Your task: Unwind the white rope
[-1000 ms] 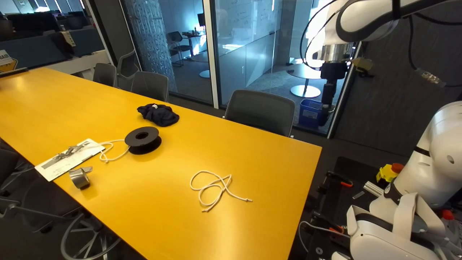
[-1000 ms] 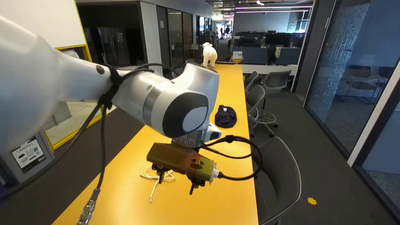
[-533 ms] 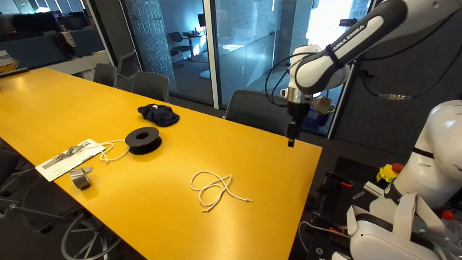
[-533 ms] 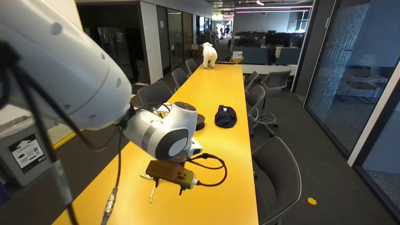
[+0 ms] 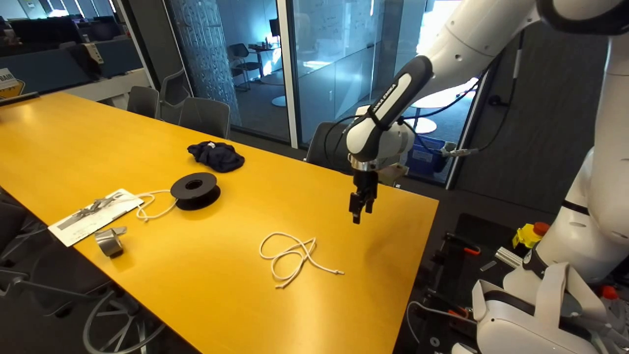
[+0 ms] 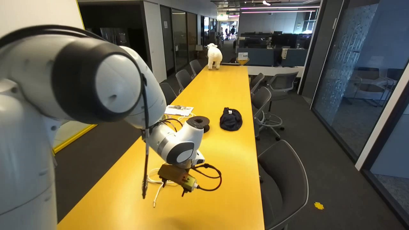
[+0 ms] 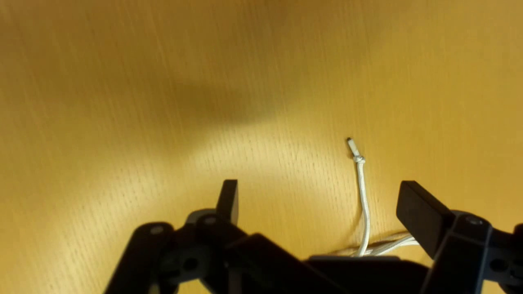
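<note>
The white rope [image 5: 305, 254] lies on the yellow table in loose loops that cross each other, with two knotted ends. In an exterior view [image 6: 158, 192] the arm and gripper hide part of it. My gripper [image 5: 362, 216] is above the table beside the rope, apart from it, fingers pointing down; it also shows in an exterior view [image 6: 173, 189]. In the wrist view the gripper [image 7: 318, 183] is open and empty. One knotted end of the rope [image 7: 365, 204] shows below and between the fingers, nearer the right one; its loops are hidden behind the gripper body.
A black spool [image 5: 195, 191] stands farther along the table. A white cord beside it reaches a flat white packet [image 5: 98, 216]. A silver tape roll [image 5: 109, 242] is near the edge. A dark cloth [image 5: 215, 156] lies near the opposite edge. Chairs [image 6: 284, 182] line the table.
My gripper has moved from high near the table's end to over the table, lower and closer to the white rope. The rope and the other objects have not moved.
</note>
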You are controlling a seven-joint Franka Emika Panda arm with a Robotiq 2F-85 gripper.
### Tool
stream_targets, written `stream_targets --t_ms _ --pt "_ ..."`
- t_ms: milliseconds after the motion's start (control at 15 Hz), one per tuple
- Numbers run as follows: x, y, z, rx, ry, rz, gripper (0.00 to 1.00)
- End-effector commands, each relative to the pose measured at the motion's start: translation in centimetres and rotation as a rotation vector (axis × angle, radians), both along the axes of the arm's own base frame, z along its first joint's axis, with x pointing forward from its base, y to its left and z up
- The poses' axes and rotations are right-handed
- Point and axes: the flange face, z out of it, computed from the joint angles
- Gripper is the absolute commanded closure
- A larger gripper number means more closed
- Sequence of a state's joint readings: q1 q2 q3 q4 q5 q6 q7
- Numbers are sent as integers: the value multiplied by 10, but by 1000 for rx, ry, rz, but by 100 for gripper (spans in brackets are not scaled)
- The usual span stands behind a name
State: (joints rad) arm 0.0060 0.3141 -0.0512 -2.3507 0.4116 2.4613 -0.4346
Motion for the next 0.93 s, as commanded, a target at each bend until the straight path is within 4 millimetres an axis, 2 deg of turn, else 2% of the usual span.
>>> stream_targets --t_ms 0,333,600,867 --pt "53 1 -33 31 -25 -3 0" --pt "87 22 -65 42 -35 41 0" --pt "97 66 -85 22 -48 106 0" --pt "103 109 -95 -31 -76 161 0"
